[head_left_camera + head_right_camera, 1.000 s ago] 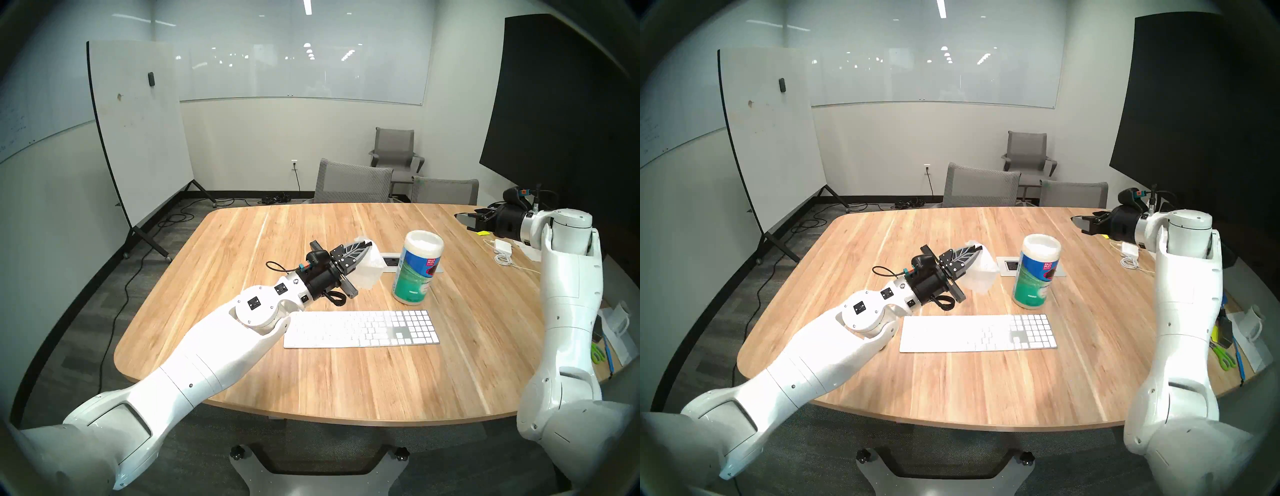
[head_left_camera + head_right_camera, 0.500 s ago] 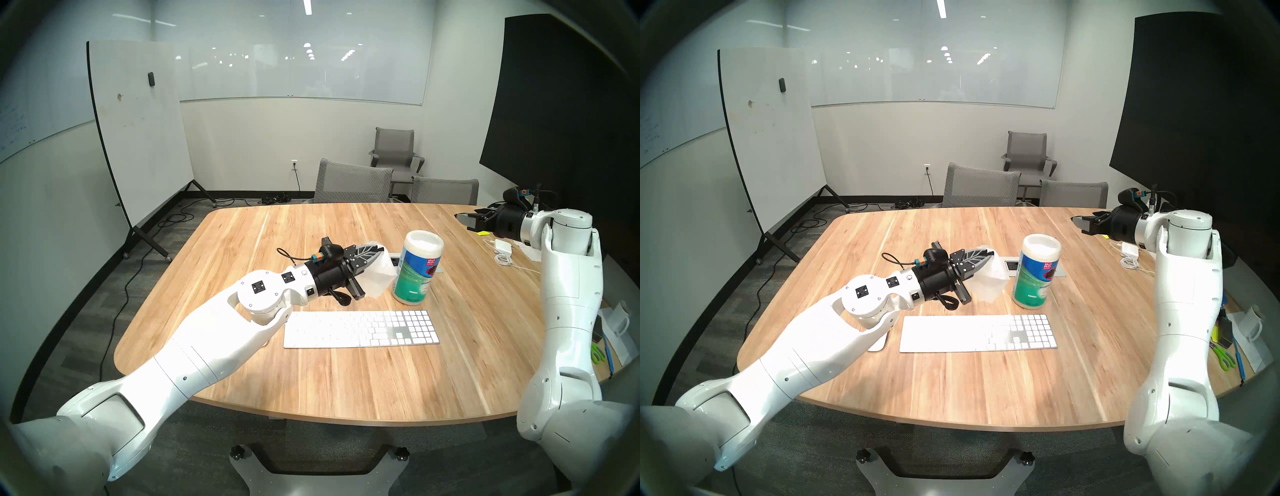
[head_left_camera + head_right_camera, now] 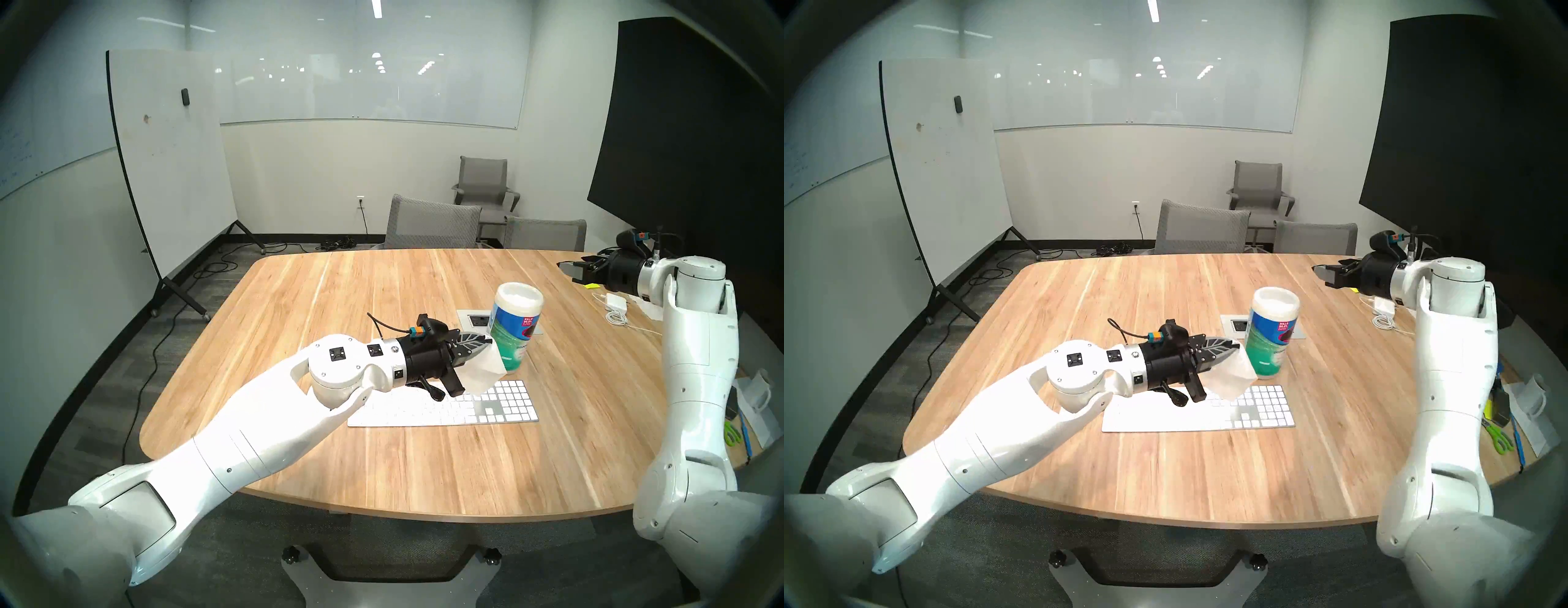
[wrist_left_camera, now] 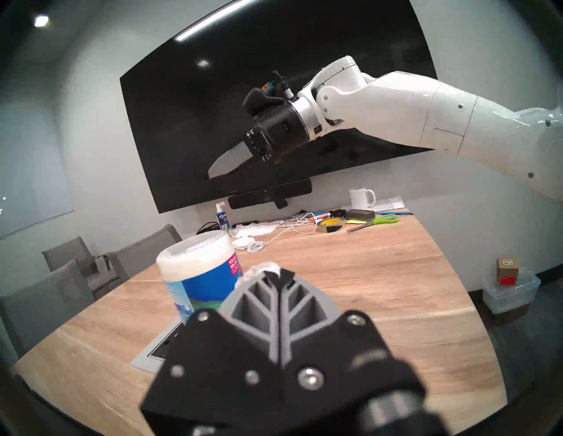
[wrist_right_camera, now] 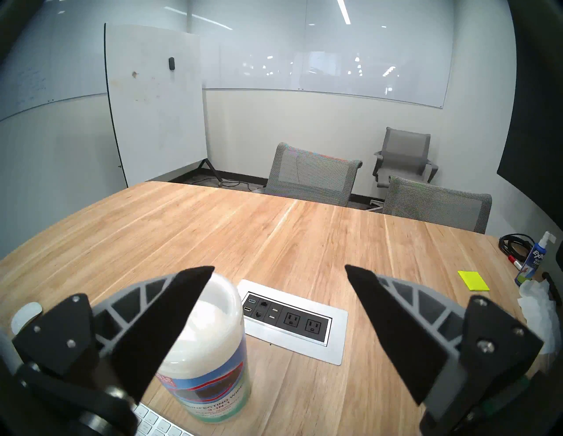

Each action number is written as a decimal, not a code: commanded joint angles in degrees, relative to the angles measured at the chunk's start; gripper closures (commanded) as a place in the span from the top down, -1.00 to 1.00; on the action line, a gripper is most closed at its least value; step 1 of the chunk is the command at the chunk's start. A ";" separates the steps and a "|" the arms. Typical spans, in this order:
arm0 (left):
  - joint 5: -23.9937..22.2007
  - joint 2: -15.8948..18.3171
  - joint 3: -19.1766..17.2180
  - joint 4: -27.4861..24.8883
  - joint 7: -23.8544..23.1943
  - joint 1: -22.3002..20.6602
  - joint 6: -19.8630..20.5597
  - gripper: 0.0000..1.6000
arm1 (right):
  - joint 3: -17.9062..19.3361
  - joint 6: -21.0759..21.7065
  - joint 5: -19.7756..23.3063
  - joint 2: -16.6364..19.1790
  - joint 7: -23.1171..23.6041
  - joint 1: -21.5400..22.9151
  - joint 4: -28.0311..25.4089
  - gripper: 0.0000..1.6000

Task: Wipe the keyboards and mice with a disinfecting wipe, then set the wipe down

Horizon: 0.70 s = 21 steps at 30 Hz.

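My left gripper [image 3: 492, 339] is shut on the white wipe [image 3: 483, 369]. The wipe hangs limp from the fingertips down to the back edge of the white keyboard [image 3: 500, 407], near the number pad. The gripper is right next to the blue-green wipes canister [image 3: 513, 331]. The left wrist view shows the shut fingers [image 4: 259, 304] with a bit of wipe [image 4: 265, 268] at the tips. My right gripper [image 3: 570, 269] is open and empty, held high at the far right; its view shows the jaws wide apart [image 5: 278, 271]. The mouse shows only at the left edge of the right wrist view; my left forearm covers the spot left of the keyboard.
A power outlet panel [image 3: 475, 318] is set into the table behind the canister. A white power adapter with cable [image 3: 615, 303], scissors [image 3: 732, 437] and a mug lie at the table's right edge. Grey chairs [image 3: 432, 227] stand at the far side.
My left gripper has carried the wipe right and toward me, from behind and left of the canister to just over the keyboard's back edge. The right arm has not moved.
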 commanded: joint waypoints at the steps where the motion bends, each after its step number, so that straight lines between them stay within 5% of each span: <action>1: 0.15 1.80 -0.26 -6.06 0.48 0.50 1.93 -1.00 | -0.04 -0.12 0.06 0.22 -0.02 0.91 -1.16 1.00; 12: 0.74 2.28 1.23 -12.43 6.71 4.91 9.22 -1.00 | -0.03 -0.09 0.03 0.20 -0.03 0.90 -1.23 1.00; 21: -1.35 1.85 1.00 -12.25 10.23 8.65 9.14 -1.00 | -0.02 -0.08 0.02 0.20 -0.03 0.89 -1.24 1.00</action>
